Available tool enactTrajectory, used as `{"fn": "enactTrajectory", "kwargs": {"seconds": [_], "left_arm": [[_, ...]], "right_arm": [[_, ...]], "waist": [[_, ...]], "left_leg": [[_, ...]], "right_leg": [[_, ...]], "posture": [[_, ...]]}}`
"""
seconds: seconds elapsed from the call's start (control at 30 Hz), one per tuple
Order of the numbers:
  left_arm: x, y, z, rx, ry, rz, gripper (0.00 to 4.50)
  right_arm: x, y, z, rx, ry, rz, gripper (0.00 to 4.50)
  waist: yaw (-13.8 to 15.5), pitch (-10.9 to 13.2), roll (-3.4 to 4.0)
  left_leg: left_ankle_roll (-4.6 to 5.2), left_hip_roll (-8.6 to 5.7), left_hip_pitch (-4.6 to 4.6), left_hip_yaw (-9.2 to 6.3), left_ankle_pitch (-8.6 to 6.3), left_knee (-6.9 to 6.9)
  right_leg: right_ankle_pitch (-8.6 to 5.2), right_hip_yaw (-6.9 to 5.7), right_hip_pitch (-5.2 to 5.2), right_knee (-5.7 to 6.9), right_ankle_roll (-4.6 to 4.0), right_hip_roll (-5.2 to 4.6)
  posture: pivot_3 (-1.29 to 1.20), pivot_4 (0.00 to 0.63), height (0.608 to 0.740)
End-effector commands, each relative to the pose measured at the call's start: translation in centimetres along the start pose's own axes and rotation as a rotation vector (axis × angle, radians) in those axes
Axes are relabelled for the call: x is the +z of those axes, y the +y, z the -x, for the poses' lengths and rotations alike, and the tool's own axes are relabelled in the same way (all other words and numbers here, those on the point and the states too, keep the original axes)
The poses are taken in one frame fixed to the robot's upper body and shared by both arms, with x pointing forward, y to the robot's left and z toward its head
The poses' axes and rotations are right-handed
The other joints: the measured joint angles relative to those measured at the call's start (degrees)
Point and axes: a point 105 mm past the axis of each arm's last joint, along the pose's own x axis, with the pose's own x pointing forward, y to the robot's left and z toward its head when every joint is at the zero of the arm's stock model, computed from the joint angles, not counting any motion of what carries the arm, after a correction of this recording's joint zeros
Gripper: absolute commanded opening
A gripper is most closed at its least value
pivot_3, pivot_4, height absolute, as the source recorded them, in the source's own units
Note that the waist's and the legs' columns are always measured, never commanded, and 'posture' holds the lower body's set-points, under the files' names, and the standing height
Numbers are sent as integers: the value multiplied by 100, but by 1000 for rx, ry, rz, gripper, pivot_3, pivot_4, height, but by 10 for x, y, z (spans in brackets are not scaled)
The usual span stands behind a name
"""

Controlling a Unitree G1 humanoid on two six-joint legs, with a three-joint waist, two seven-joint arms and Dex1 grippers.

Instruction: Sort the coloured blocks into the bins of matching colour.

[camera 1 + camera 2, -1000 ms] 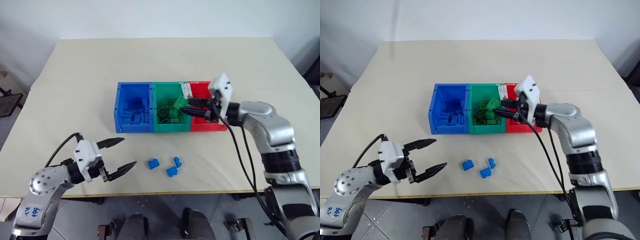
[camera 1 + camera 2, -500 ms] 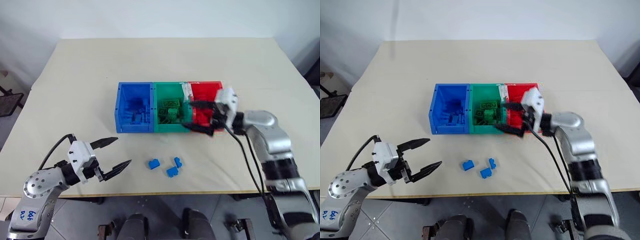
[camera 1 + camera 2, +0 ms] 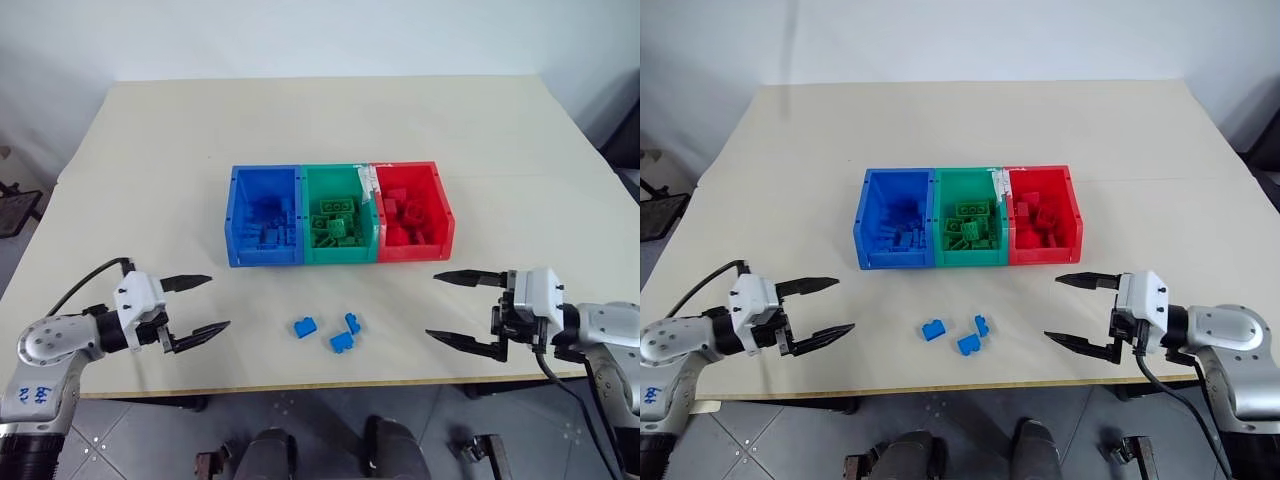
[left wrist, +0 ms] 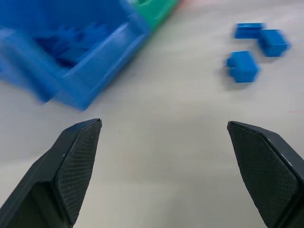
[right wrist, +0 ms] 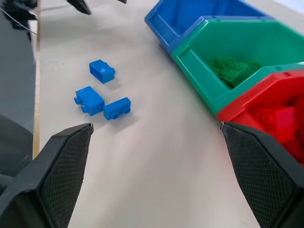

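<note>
Three small blue blocks (image 3: 306, 327) (image 3: 353, 322) (image 3: 342, 343) lie loose on the table near its front edge, in front of the bins. The bins stand joined in a row: blue (image 3: 264, 215), green (image 3: 340, 213) and red (image 3: 413, 210), each holding several blocks of its own colour. My left gripper (image 3: 197, 304) hovers open and empty at the front left, well left of the loose blocks. My right gripper (image 3: 436, 306) is open and empty at the front right, its fingers pointing toward the blocks (image 5: 102, 71).
The beige table (image 3: 320, 120) stretches bare behind and beside the bins. Its front edge (image 3: 330, 383) runs just below the loose blocks. Both arms reach in from the front corners.
My right gripper has drawn back from over the green bin to the table's front right, and its jaws have opened. My left gripper has shifted slightly left, still open.
</note>
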Motion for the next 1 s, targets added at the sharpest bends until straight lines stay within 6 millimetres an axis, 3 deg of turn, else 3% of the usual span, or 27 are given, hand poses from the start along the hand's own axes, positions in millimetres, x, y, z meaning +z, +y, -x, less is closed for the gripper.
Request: {"fn": "enactTrajectory", "kwargs": {"seconds": [0.03,0.13,0.3,0.5,0.67,1.0], "left_arm": [[29,-19,-34,-182,-31,-106,4500],[46,-35,-60,-293,-28,-151,4500],[57,-52,-109,-410,45,-224,4500],[72,-45,-164,-396,71,-274,4500],[76,-32,-181,-390,104,-362,4500],[69,-36,-184,-535,150,-461,4500]], "right_arm": [[5,3,12,-32,20,18,4489],[5,8,18,-49,40,-10,4489],[4,22,23,-61,66,-60,4489],[10,35,15,-57,50,-87,4489],[13,37,14,-79,53,-94,4489],[11,39,20,-105,81,-103,4489]], "waist": [[67,1,-1],[142,0,-1],[140,-1,1],[149,1,-4],[140,2,-5],[161,2,-6]], "left_leg": [[0,0,0,-1,0,2],[1,-3,-2,0,0,8],[1,-4,1,2,0,8],[4,-7,-1,4,1,13],[5,-8,-2,5,0,10],[9,-9,-5,5,-1,14]], "right_leg": [[0,0,1,1,0,0],[1,1,2,-1,1,-1],[0,3,4,5,1,-1],[0,6,7,0,1,0],[0,6,5,-4,1,-1],[0,6,6,-8,1,-1]], "posture": [[0,150,740],[0,150,740],[0,150,740],[0,150,740],[0,150,740],[0,150,740]]}}
